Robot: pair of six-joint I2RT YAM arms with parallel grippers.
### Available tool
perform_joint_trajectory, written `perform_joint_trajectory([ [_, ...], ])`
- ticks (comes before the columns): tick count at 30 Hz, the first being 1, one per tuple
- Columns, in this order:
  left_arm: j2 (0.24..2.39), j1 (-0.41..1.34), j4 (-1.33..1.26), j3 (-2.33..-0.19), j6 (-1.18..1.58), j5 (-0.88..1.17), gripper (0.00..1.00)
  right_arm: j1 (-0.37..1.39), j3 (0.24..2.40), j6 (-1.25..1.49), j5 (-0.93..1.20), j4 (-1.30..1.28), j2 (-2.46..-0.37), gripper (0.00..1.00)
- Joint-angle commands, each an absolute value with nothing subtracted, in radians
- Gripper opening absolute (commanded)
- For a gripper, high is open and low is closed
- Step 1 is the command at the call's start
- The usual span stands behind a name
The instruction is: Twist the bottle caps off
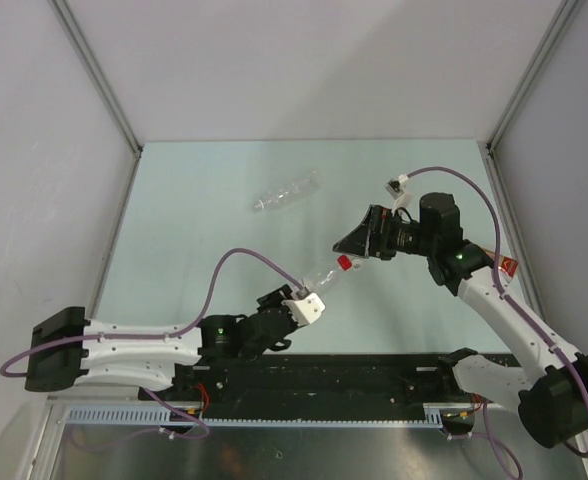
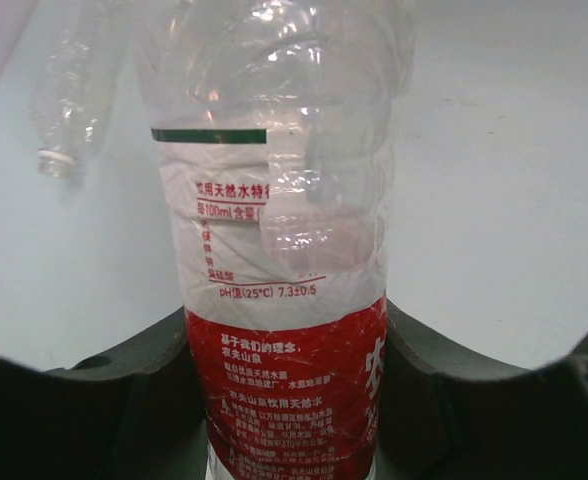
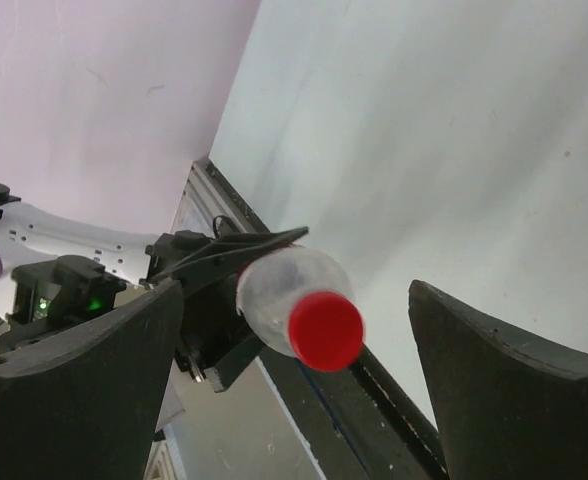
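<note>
Top view: we see the left gripper [image 1: 309,298] clamped on the lower body of the red-label bottle [image 1: 324,277], holding it tilted above the table [image 1: 204,230]. The red cap [image 1: 344,262] sits on the bottle's far end, pointing away from that gripper. The right gripper [image 1: 346,241] is spread wide just beyond the cap, mouth facing it. The crinkled bottle [image 1: 286,190] lies on the table, well apart from both grippers, on the far side

Left wrist: we have the red-label bottle [image 2: 284,300] pinched between the two dark fingers [image 2: 124,400] at the red band, its body running straight out ahead. The crinkled bottle [image 2: 69,100] is ahead and off to the left

Right wrist: the jaws are wide apart, the red cap [image 3: 325,331] dead centre between the fingers [image 3: 74,390], touching neither. The left gripper [image 3: 214,265] shows behind the cap, closed on the bottle
</note>
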State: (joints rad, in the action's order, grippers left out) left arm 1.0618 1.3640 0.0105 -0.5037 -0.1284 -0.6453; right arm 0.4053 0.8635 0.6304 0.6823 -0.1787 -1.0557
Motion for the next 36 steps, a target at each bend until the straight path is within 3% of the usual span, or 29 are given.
perform_joint_trajectory([
  [1,1.072,1.375,0.027,-0.564,-0.214,-0.79,0.48,0.365,0.867,0.61,0.772,-0.211,-1.076,0.97],
  [4,1.091,1.389,0.052,-0.576,-0.251,-0.843,0.48,0.358,0.867,0.606,0.795,-0.214,-1.095,0.95],
  [13,1.194,1.421,0.071,-0.609,-0.31,-0.988,0.47,0.36,0.866,0.581,0.825,-0.245,-1.148,0.74],
  [30,1.164,1.421,0.071,-0.614,-0.324,-0.973,0.46,0.367,0.855,0.586,0.834,-0.229,-1.197,0.49],
  [36,1.131,1.421,0.069,-0.606,-0.315,-0.955,0.45,0.367,0.821,0.64,0.867,-0.162,-1.197,0.23],
])
